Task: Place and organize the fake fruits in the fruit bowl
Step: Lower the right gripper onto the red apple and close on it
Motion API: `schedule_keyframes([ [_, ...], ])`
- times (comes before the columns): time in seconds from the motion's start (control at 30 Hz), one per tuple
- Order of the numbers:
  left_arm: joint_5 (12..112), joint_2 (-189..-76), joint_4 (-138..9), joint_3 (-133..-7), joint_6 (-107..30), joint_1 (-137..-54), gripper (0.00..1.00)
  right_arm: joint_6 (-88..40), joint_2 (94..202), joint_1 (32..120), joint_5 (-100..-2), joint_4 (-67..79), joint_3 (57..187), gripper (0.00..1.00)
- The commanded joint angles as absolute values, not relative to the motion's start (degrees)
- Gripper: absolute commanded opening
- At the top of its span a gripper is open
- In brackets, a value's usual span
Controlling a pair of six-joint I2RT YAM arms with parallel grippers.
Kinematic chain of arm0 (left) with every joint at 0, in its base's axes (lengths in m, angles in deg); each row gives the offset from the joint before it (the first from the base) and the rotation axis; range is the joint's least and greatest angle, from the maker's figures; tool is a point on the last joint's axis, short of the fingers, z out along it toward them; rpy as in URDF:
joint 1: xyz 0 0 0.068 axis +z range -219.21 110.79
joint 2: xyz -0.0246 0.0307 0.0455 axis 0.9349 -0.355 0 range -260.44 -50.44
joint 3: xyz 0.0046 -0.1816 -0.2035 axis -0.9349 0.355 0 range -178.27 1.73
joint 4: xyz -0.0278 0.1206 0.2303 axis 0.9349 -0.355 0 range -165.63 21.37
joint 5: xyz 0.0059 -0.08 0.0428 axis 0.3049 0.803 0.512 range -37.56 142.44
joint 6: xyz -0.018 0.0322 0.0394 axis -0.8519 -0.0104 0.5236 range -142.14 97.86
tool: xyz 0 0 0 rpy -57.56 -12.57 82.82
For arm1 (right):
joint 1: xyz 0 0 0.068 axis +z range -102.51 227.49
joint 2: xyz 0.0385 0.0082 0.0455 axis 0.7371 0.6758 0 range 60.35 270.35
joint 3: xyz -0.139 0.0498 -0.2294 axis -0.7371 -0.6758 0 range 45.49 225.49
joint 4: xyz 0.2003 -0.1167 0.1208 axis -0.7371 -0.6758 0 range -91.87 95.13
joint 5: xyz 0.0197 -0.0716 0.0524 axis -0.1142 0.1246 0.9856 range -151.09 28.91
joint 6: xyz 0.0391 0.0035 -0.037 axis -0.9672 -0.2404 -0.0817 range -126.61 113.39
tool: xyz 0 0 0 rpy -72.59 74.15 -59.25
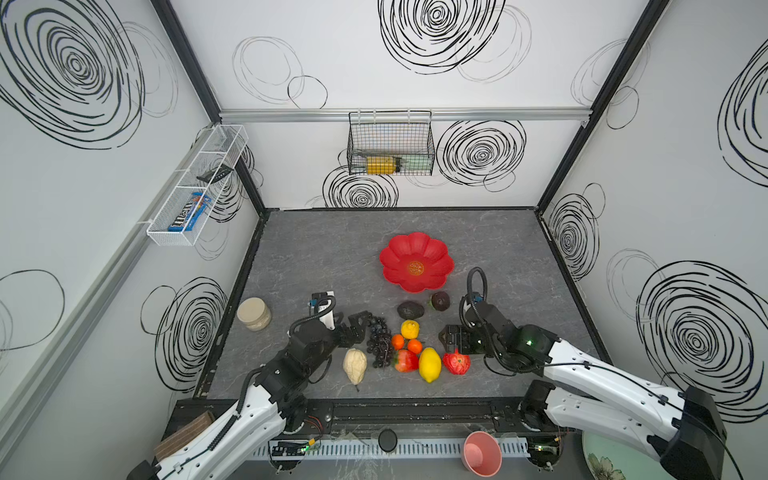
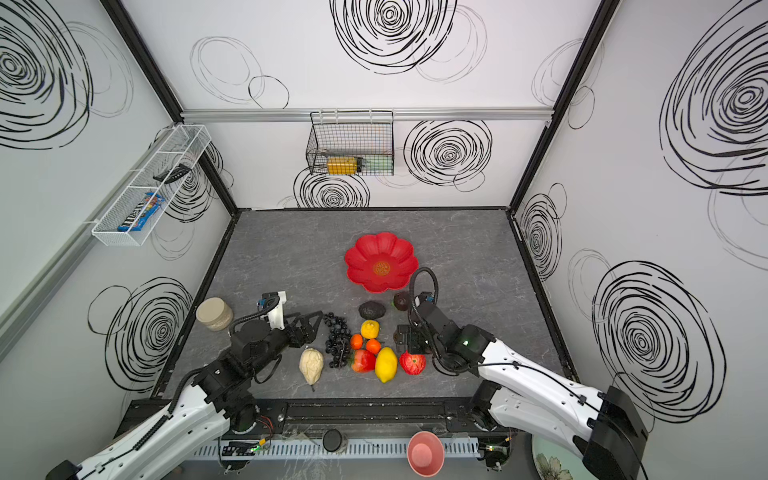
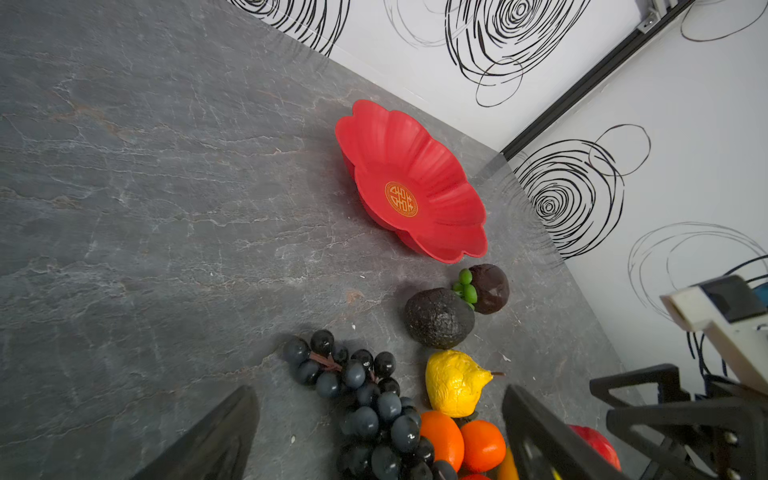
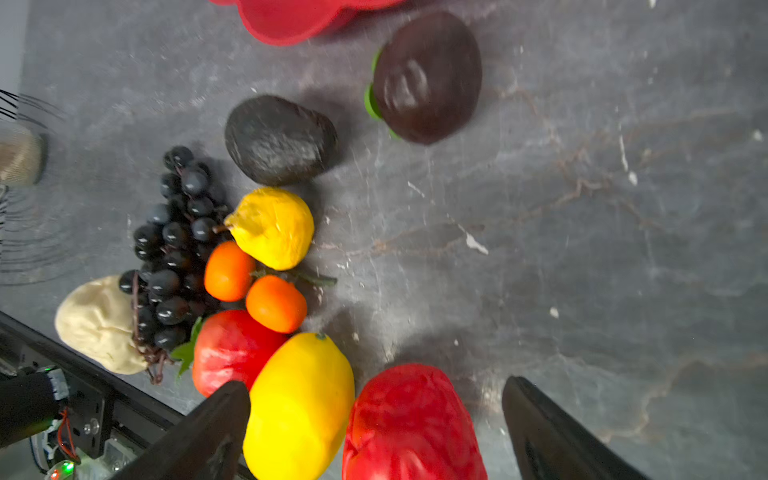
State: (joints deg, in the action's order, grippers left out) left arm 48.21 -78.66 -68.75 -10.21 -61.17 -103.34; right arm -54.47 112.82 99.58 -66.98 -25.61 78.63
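Red and crinkled, the nearest fruit (image 4: 411,424) shows between the spread jaws of the right gripper (image 4: 374,384), not gripped. The left gripper (image 3: 378,392), also spread and empty, hovers by the grape bunch (image 1: 380,343). A first pick seems about to begin (nothing lies in the bowl). Next: lower, close, then carry past the avocado (image 1: 410,309) and mangosteen (image 1: 439,300) to the fruit bowl (image 1: 399,249) beyond.
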Motion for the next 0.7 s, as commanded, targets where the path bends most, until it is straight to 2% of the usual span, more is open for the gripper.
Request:
schedule_keyframes([
  [0.0, 46.58, -76.76, -67.27, -8.96, -61.78, -103.66, 0.96, -63.14, 112.69, 103.28, -72.19, -32.15, 78.01, 0.98],
  [0.3, 45.95, -75.52, -67.05, -7.58, -62.66, -103.66, 0.96, -69.01, 113.31, 110.32, -72.53, -33.25, 75.79, 0.95],
  [0.67, 46.19, -76.04, -66.93, -7.69, -62.93, -103.66, 0.96, -69.33, 116.79, 112.61, -74.20, -31.17, 74.77, 0.83],
])
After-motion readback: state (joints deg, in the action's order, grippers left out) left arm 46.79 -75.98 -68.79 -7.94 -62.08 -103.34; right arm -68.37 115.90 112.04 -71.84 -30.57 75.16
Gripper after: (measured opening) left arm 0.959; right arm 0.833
